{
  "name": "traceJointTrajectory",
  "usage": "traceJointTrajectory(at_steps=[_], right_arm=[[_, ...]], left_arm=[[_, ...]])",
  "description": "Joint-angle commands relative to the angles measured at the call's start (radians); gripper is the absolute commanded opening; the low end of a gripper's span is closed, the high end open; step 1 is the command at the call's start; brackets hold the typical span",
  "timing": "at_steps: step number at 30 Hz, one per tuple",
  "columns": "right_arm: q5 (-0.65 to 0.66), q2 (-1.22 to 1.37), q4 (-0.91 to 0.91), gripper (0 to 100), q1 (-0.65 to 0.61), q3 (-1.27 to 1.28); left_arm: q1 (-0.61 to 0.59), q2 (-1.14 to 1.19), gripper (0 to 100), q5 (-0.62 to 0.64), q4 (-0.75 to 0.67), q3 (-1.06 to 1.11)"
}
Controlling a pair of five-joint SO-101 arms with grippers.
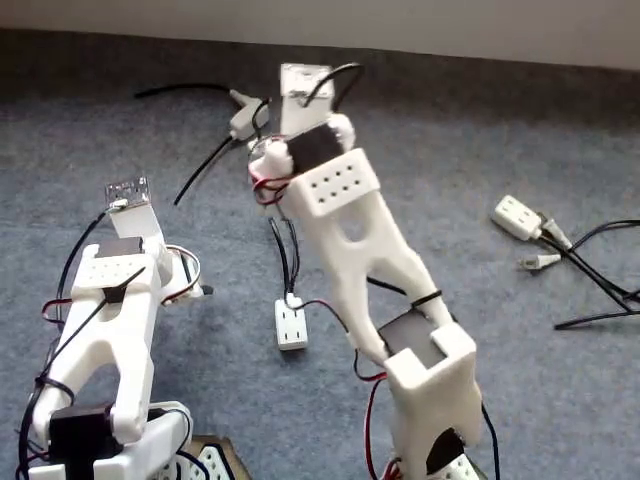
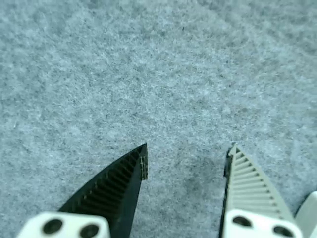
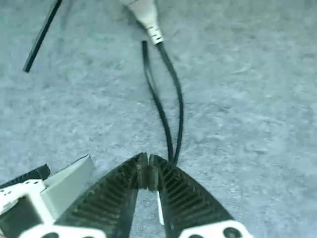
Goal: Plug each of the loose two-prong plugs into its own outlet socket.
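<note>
A white two-prong plug [image 1: 243,113] on a black cord lies on the carpet at the far middle, just beyond my right gripper [image 1: 258,160]. The right wrist view shows this plug [image 3: 145,14] ahead of the right gripper [image 3: 147,171], whose black fingers are shut tip to tip. Two black cord strands [image 3: 171,129] run to the tips and pass under one finger; I cannot tell whether they are pinched. A white outlet socket [image 1: 291,325] lies between the arms. A second socket [image 1: 517,216] and a loose plug [image 1: 540,262] lie at the right. My left gripper [image 2: 187,158] hangs open over bare carpet.
The floor is grey-blue carpet [image 2: 148,74]. Black cords [image 1: 600,280] trail off at the right edge, and another cord [image 1: 180,90] runs along the far left. A grey and black gripper-like part [image 3: 59,181] sits close beside the right gripper.
</note>
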Motion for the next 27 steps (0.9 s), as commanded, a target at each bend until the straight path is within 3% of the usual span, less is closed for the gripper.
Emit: traceJointTrajectory(at_steps=[1,5,12,17,21,27], right_arm=[[0.058,-0.059,-0.131,1.9,-0.081,0.13],[0.08,-0.067,-0.272,2.6,-0.077,0.332],[0.083,-0.208,-0.189,23.7,0.013,0.331],[0.221,-0.513,-0.111,24.8,0.107,0.334],[0.307,-0.768,-0.041,24.8,0.369,0.34],[0.489,-0.885,-0.139,24.8,1.001,0.429]], left_arm=[[0.01,-0.01,26,0.005,-0.012,-0.004],[0.015,-0.01,26,0.005,-0.012,-0.004],[0.015,-0.008,26,0.005,-0.012,-0.004],[0.015,-0.008,26,0.005,-0.012,-0.004],[0.015,-0.008,26,0.005,-0.012,-0.004],[0.015,-0.007,26,0.005,-0.012,-0.004]])
